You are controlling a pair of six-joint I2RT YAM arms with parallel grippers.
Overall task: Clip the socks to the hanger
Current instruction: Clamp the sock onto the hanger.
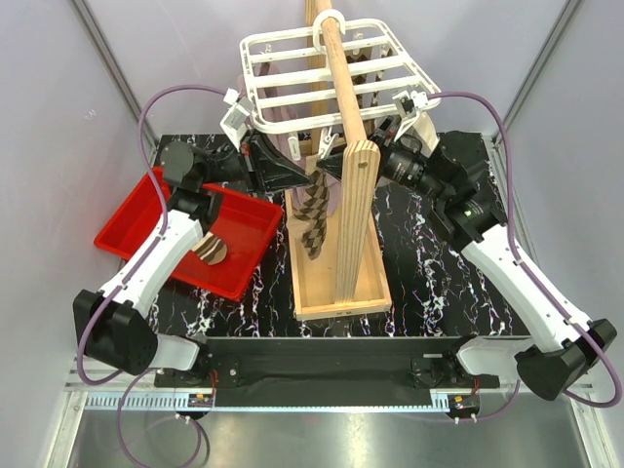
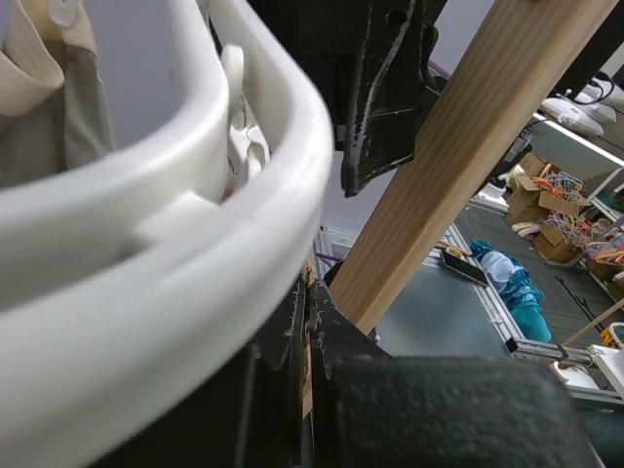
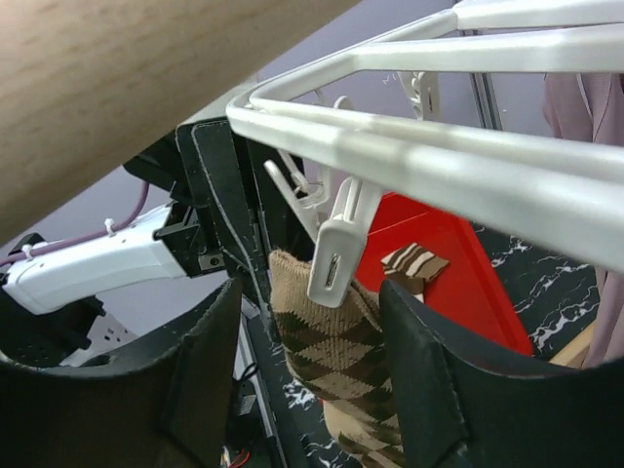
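The brown-and-cream argyle knitted sock (image 3: 336, 361) was held with its long axis vertical, cuff uppermost, hanging beside the pale wooden pole stand (image 1: 356, 214). Its cuff was raised to just under a small white plastic clip peg (image 3: 331, 258), which dangled from a bar of the white plastic rectangular hanger frame (image 3: 439, 161). Whether peg and cuff touched could not be told.

The cuff was judged to be clamped in the left gripper (image 1: 300, 175), whose black fingers were pressed together at the sock's left edge. The right gripper (image 3: 310, 292) was set on the right of the stand with its fingers spread apart and nothing held. Peg and sock lay straight ahead of it, to its left. It was judged the nearer one for squeezing the peg.

The knit looked thick, soft and limp, the peg hard and glossy. A second, brown-and-cream striped sock (image 1: 210, 251) was left in the red plastic tray (image 1: 146, 219) on the black marbled tabletop (image 1: 419, 283).
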